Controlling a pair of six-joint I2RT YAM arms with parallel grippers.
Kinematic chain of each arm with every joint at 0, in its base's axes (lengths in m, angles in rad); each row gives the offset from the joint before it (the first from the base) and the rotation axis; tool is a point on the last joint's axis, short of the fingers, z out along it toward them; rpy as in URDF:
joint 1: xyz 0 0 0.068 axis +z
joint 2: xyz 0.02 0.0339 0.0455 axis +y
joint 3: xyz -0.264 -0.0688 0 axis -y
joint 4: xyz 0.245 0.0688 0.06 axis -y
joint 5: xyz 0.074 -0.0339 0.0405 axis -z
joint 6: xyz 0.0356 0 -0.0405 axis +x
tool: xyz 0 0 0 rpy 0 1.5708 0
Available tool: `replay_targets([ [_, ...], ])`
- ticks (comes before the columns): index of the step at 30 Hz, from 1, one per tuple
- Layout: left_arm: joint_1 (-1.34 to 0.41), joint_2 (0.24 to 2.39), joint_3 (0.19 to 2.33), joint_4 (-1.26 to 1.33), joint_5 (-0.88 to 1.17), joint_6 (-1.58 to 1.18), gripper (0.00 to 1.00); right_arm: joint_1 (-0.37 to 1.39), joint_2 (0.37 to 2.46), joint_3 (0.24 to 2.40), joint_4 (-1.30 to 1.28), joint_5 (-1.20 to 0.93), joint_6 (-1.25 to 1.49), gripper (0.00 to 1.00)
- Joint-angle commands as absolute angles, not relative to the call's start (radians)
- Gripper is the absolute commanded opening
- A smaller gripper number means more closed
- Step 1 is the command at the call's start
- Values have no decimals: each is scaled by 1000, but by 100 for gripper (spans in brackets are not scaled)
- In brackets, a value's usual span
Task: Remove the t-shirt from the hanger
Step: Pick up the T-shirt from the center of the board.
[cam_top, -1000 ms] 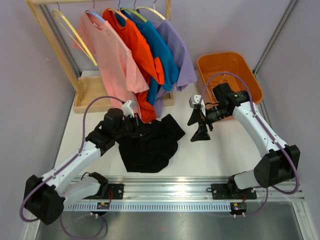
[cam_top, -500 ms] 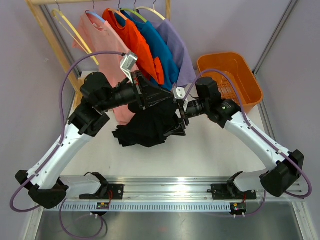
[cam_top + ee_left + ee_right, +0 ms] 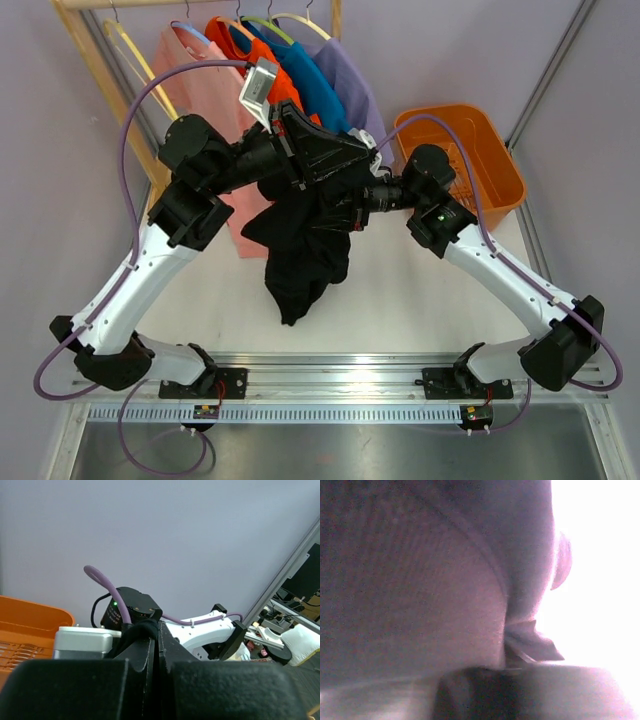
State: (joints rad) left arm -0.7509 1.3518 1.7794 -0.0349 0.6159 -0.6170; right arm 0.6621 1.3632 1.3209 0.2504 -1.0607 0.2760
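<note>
A black t-shirt (image 3: 300,250) hangs in the air over the table, off any hanger. My left gripper (image 3: 368,160) is raised high and shut on the shirt's top edge; in the left wrist view black cloth (image 3: 142,630) bulges at the closed tips of the left gripper (image 3: 159,632). My right gripper (image 3: 352,205) reaches in from the right and is buried in the shirt just below the left one. Dark fabric (image 3: 420,580) fills the right wrist view, and folds gather to a pinch at the right gripper (image 3: 512,650). An empty yellow hanger (image 3: 135,55) hangs at the rack's left end.
A wooden rack (image 3: 90,60) at the back holds pink (image 3: 200,80), orange (image 3: 225,35), blue (image 3: 310,75) and lilac (image 3: 355,85) shirts on hangers. An orange basket (image 3: 495,150) stands at the back right, and its rim (image 3: 30,620) shows in the left wrist view.
The left arm lifted the black shirt off the table and up in front of the rack. The right gripper swung left from the table and closed into the shirt.
</note>
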Motion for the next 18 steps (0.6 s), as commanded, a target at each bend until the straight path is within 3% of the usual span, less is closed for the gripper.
replay_targets([
  [1,-758,1296,1816,-16,536,-563,0,669,1348,1382,330,-1084,402,4],
  [4,-758,1246,1806,-145,403,-471,17,641,1318,1465,86,-1072,239,0],
  [5,-758,1202,1804,-182,362,-422,28,626,1312,1498,5,-1065,183,0],
  [6,-758,1183,1793,-216,318,-399,50,586,1307,1566,-88,-1055,134,0],
  [9,-758,1077,1738,-340,158,-328,84,444,1299,1679,-299,-1045,26,0],
  [12,-758,976,1684,-421,16,-292,95,309,1307,1784,-372,-999,8,0],
  [18,-758,864,1577,-624,-225,-307,99,164,1397,2107,-492,-726,-117,0],
])
